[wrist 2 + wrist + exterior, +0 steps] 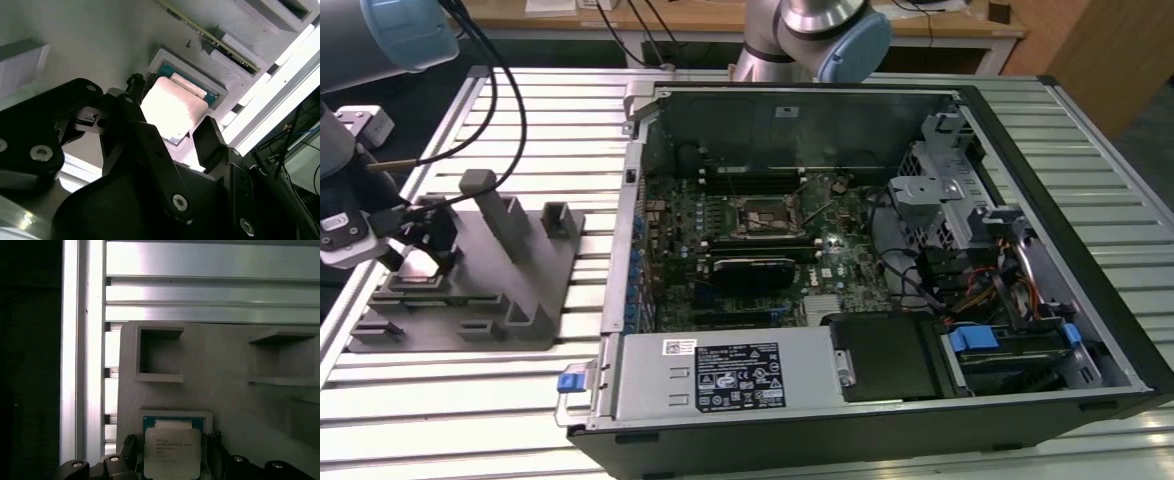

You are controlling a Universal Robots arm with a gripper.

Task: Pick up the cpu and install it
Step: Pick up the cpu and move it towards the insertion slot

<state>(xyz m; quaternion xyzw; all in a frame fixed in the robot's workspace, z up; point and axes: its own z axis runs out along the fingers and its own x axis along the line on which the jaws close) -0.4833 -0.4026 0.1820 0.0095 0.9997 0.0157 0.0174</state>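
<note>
Grey fixture (225,370), cpu (172,450) in pocket, jaws spread

Robotics lab, open computer case (787,130), slatted table (560,130)

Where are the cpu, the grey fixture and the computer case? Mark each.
cpu (172,452), first wrist view, middle of its metal lid.
grey fixture (220,370), first wrist view, bare flat face.
computer case (854,125), exterior view, inner metal wall.

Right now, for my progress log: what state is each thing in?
cpu: lying flat in the grey fixture's recess, not lifted.
tool: open, fingers flanking the cpu.
computer case: side open, motherboard exposed.
other two recesses: empty.
</note>
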